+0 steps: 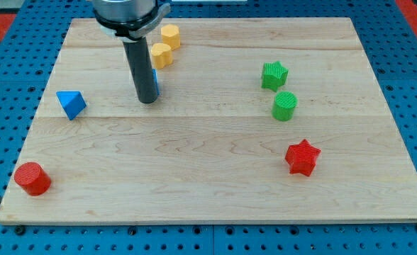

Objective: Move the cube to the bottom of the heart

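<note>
My dark rod comes down from the view's top left, and my tip (147, 101) rests on the board. A blue block, probably the cube (155, 78), is almost fully hidden behind the rod; only a thin blue edge shows on the rod's right side, just above the tip. A yellow block that looks like the heart (161, 54) lies just above and to the right of that blue edge, close to it. I cannot tell whether the two touch.
A second yellow block (170, 35) sits above the heart. A blue triangular block (71, 103) lies left of the tip. A red cylinder (32, 178) is at the bottom left. A green star (274, 75), a green cylinder (285, 105) and a red star (302, 156) are on the right. The wooden board (208, 191) has blue pegboard around it.
</note>
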Motion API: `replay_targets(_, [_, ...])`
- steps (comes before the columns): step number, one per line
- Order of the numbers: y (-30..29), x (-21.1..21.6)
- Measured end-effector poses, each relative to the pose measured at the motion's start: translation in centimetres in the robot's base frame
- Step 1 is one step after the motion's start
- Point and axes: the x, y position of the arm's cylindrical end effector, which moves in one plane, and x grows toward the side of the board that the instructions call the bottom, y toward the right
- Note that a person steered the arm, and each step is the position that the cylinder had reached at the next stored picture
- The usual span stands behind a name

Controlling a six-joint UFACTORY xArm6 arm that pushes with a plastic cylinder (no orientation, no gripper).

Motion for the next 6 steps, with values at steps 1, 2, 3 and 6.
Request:
replay_targets(1, [0.6,0.0])
replay_targets(2, [-4.3,1.7])
replay_targets(3, [-6.4,-1.8])
replay_targets(6, [-5.4,-2.8])
